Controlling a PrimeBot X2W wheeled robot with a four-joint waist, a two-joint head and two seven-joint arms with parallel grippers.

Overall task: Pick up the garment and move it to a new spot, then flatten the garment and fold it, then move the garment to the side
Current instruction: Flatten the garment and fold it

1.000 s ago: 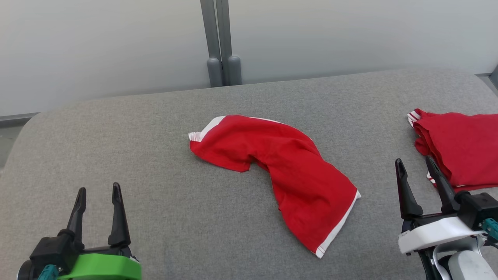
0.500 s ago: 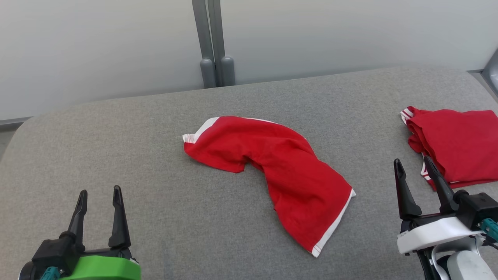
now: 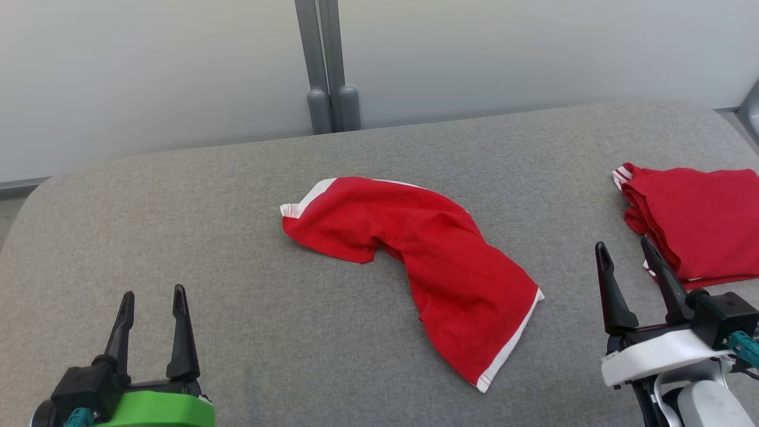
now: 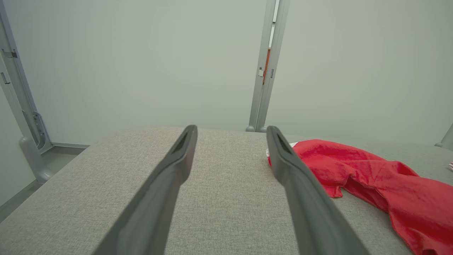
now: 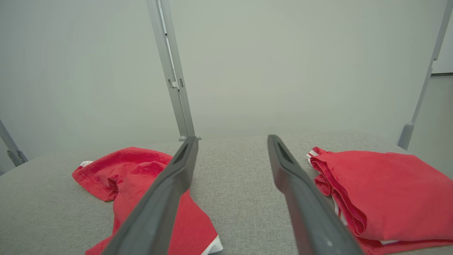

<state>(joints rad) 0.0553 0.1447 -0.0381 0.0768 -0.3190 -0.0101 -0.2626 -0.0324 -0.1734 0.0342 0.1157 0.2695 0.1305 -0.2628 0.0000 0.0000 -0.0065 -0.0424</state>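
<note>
**Red garment (image 3: 415,261) lay crumpled mid-frame, and both claws stood apart, holding nothing.**

In the head view the white-trimmed garment lay bunched at the centre of the grey padded surface (image 3: 237,249), one end toward the upper left and the other trailing to the lower right. The left gripper (image 3: 153,292) sat at the lower left with its fingers spread, well apart from the cloth. The right gripper (image 3: 624,243), at the lower right, was likewise spread, just beside a folded red pile (image 3: 699,219) at the right edge. A grey post (image 3: 329,59) rose at the top centre.
</note>
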